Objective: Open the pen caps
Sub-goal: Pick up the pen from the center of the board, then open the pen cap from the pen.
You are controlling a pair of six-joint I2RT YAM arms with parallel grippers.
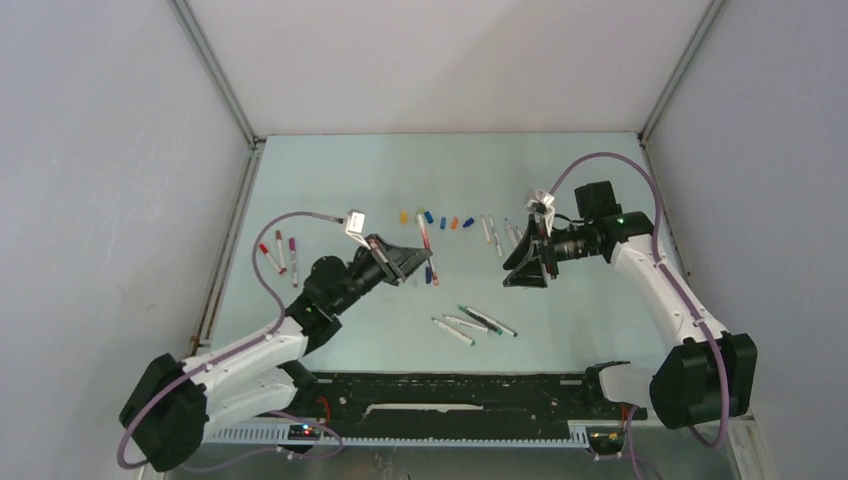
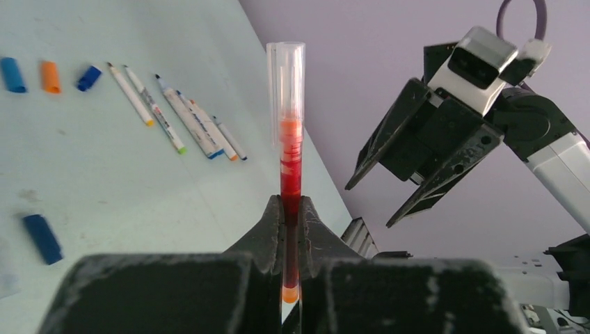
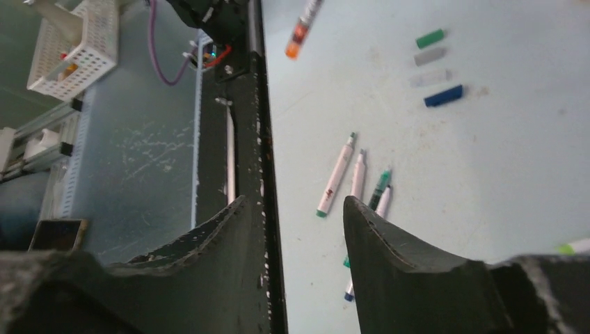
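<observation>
Left wrist view: left gripper pinched narrow on a red-inked pen. The pen stands upright with a clear cap seated on its far end. Right gripper is spread wide and empty, just right of the pen, not touching it. Loose pen caps lie in a row on the table beyond the pen.

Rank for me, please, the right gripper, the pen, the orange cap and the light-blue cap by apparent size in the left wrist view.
1. right gripper
2. pen, though its nearness to the camera inflates it
3. orange cap and light-blue cap look alike, so unranked
</observation>
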